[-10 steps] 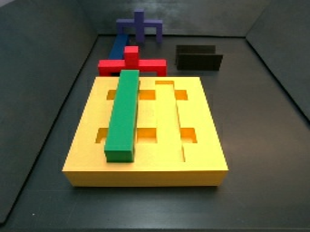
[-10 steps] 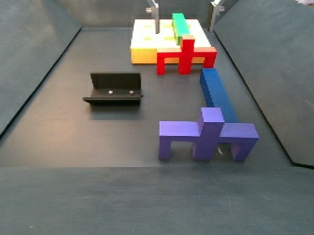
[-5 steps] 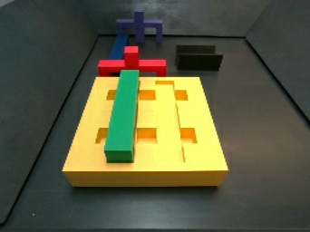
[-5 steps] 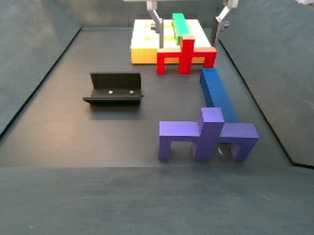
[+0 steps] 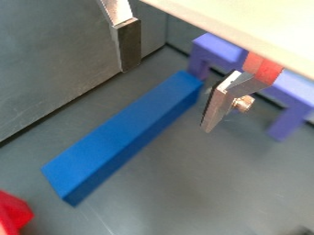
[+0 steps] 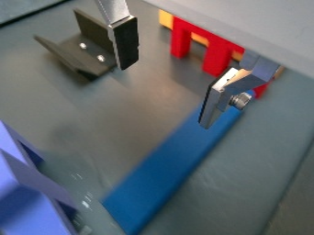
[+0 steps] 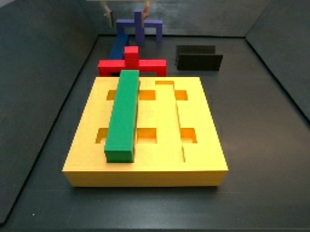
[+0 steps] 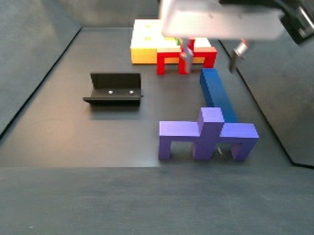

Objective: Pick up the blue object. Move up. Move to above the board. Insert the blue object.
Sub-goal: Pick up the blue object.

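The blue object point(image 8: 215, 92) is a long dark blue bar lying flat on the floor between the red piece and the purplish-blue legged piece. It also shows in both wrist views point(image 5: 128, 138) point(image 6: 172, 170) and in a side view point(image 7: 118, 47). My gripper point(image 8: 208, 52) hangs open and empty above the bar, apart from it, with its fingers point(image 5: 127, 41) point(image 6: 221, 96) to either side of the bar's line. The yellow board point(image 7: 182, 136) lies flat with a green bar point(image 7: 122, 113) in one long groove.
A red legged piece point(image 8: 185, 60) stands between the board point(image 8: 150, 43) and the blue bar. The purplish-blue legged piece point(image 8: 207, 136) stands at the bar's other end. The fixture point(image 8: 114, 89) stands on the floor to one side. Grey walls ring the floor.
My gripper has moved down towards the blue bar and now fills the top of a side view. The pieces have not moved.
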Motion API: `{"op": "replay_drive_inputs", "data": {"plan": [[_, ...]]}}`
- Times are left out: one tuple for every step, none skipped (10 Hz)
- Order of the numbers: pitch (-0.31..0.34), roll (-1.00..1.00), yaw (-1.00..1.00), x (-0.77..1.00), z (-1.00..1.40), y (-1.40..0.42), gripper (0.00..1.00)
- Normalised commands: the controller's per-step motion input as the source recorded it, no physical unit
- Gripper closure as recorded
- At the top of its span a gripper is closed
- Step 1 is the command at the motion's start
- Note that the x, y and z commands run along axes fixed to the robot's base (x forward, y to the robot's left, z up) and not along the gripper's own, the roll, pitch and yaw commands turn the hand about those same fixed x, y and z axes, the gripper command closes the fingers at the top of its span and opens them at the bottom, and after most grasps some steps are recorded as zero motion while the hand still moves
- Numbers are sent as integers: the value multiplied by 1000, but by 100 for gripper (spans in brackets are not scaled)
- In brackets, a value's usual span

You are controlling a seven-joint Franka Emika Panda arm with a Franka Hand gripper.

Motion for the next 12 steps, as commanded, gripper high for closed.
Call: {"op": "replay_drive_inputs", "data": {"plan": [[-244, 149, 0, -489, -629, -60, 0], [-274, 137, 0, -423, -614, -126, 0], [-226, 111, 0, -74, -646, -143, 0], [-254, 63, 0, -251, -686, -60, 0], [-234, 66, 0, -286, -569, -23, 0], [-170, 27, 0, -83, -517, 0, 0], [-134, 17, -103, -234, -577, 180, 0], [-116, 23, -80, -160, -451, 134, 0], [-146, 0, -71, 0, -480, 126, 0], [-81, 0, -57, 66, -171, 0, 0], [0, 0, -220, 31, 31, 0, 0], [0, 0, -154, 0, 6, 0, 0]]}}
